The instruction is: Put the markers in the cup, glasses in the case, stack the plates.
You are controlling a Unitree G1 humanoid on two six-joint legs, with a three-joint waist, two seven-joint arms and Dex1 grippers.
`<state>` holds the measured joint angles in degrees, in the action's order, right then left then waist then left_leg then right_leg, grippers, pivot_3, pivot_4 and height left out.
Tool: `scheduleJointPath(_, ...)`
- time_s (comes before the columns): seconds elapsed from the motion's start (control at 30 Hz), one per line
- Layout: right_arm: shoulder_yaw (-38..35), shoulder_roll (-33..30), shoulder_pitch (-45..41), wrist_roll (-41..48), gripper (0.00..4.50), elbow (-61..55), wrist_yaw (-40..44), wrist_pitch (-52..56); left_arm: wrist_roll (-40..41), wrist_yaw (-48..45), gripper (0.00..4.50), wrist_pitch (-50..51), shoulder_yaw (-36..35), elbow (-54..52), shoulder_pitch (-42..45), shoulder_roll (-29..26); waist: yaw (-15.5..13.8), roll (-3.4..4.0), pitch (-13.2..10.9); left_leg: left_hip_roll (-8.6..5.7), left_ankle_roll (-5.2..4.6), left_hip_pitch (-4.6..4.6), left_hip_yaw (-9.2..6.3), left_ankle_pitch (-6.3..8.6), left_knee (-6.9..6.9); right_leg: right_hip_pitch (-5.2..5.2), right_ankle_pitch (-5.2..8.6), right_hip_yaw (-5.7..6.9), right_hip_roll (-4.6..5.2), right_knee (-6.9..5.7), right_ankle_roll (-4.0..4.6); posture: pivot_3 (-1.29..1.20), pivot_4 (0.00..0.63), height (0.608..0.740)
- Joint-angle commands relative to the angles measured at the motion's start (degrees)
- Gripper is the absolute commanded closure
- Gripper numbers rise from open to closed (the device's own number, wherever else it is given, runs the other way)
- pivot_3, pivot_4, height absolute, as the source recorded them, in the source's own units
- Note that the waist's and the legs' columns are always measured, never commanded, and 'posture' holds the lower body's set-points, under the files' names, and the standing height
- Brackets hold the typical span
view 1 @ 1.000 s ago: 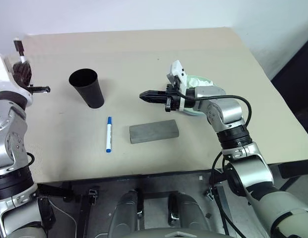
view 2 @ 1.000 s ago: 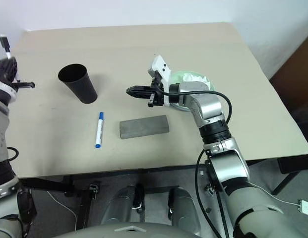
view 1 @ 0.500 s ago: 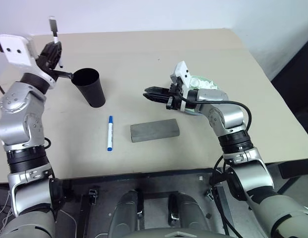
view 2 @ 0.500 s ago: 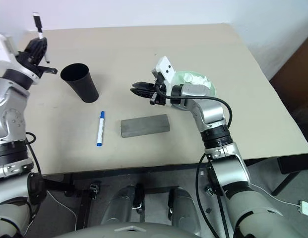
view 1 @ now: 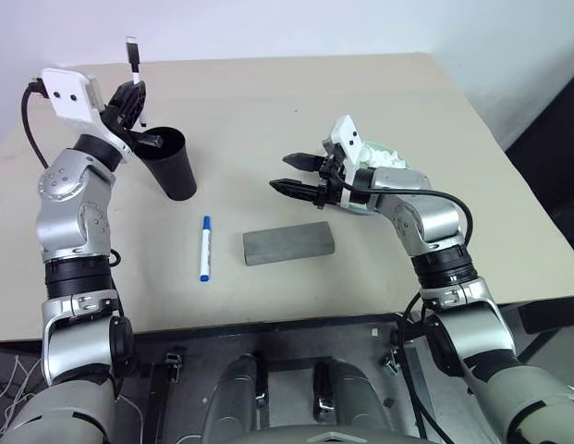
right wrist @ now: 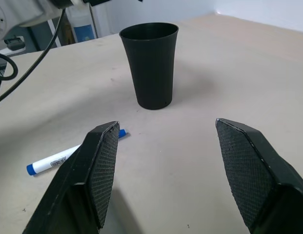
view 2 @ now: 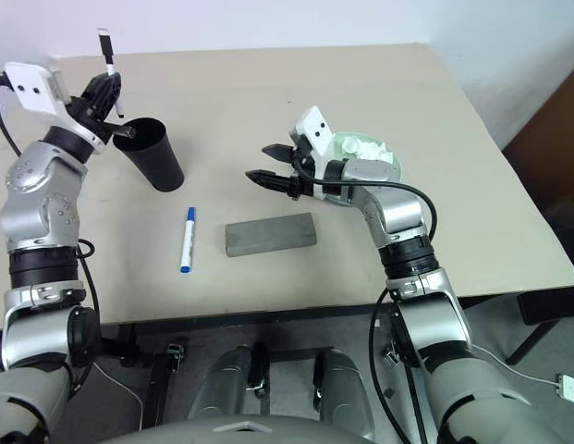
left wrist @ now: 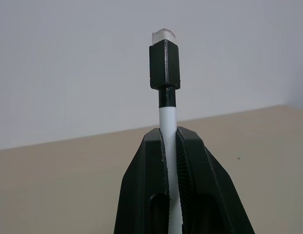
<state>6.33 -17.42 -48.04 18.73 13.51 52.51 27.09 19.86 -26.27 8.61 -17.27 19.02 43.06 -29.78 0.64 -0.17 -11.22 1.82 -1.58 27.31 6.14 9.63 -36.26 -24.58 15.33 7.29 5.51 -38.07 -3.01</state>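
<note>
My left gripper (view 1: 132,91) is shut on a white marker with a black cap (left wrist: 164,66), held upright just above the left rim of the black cup (view 1: 171,162). A second marker (view 1: 204,248), white with a blue cap, lies on the table in front of the cup. To its right lies the grey case (view 1: 287,242), closed. My right gripper (view 1: 285,173) hovers open and empty above the table behind the case, pointing towards the cup (right wrist: 150,66). A mint green plate (view 2: 395,168) sits behind my right wrist, partly hidden by it. The glasses are out of view.
A crumpled white paper wad (view 2: 360,146) lies in the green plate. The beige table (view 1: 268,102) has open room behind the cup and along its right side, and its front edge runs just past the case.
My left arm swung in from the far left, carrying the marker over to the cup's rim. The right gripper, shut a second ago, has spread its fingers wide while staying in place.
</note>
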Motion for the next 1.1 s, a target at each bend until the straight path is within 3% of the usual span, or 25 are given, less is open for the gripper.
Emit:
scheduleJointPath(0.03,-0.98,-0.79,0.16,0.05,1.19,-3.21,-0.56,-0.91,-0.81,-1.23,4.5,-2.51,0.9,-0.34,0.25,0.23,0.0,0.0,0.0,0.0,-0.01,0.01,0.0,0.0,-0.01,0.0,0.0,0.0,0.0,0.0,-0.01,0.0,0.15,0.715)
scheduleJointPath(1.1,-0.31,-1.62,1.16,-1.89,1.19,-3.18,-1.97,-2.51,-3.46,-0.03,4.5,-1.32,1.59,1.2,-1.72,-0.85,0.08,-0.01,0.0,0.0,-0.08,-0.01,0.01,-0.05,-0.03,0.01,-0.05,0.0,0.0,-0.03,-0.04,0.0,0.15,0.715)
